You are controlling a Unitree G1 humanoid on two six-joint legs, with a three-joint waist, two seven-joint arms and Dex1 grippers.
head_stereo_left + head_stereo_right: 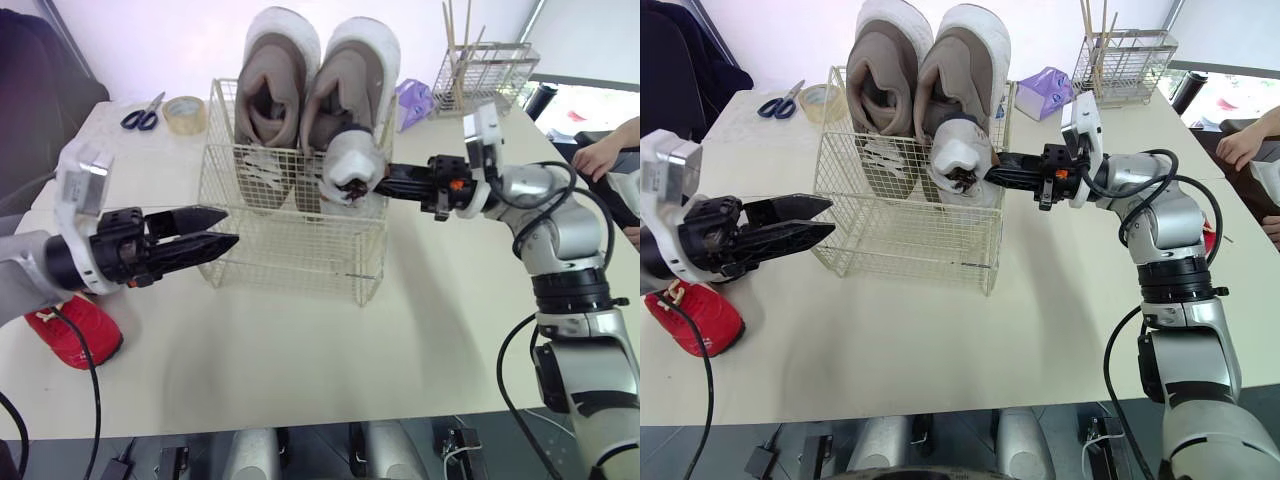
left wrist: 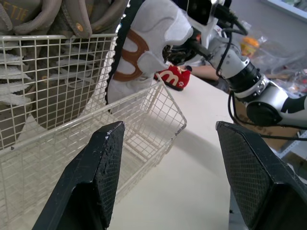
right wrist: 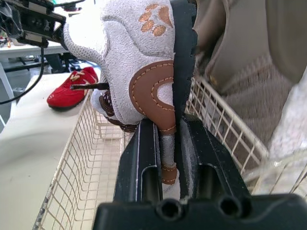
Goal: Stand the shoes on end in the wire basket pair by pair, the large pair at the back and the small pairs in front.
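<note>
From the head, forward and down over the desk [image 1: 300, 360], near edge low, far edge high; both eyes on one spread, wire basket [image 1: 290, 250] mid-desk. From the left wrist, close along the left gripper [image 2: 168, 127] toward the basket's corner and the small white shoe [image 2: 153, 33] above. From the right wrist, very near along the right gripper [image 3: 169, 122] onto that shoe, on toward the red shoe [image 3: 72, 93] by the desk's left edge. Shared throughout: basket, white shoe.

The pale table [image 1: 300, 350] is carrying a wire basket [image 1: 290, 250] mid-top. Scissors [image 1: 145, 113] and a tape roll [image 1: 185, 112] are lying back left, with a purple bag [image 1: 413, 102] and wire rack [image 1: 485, 70] sitting back right and a red shoe [image 1: 80, 335] resting at the left edge.
</note>
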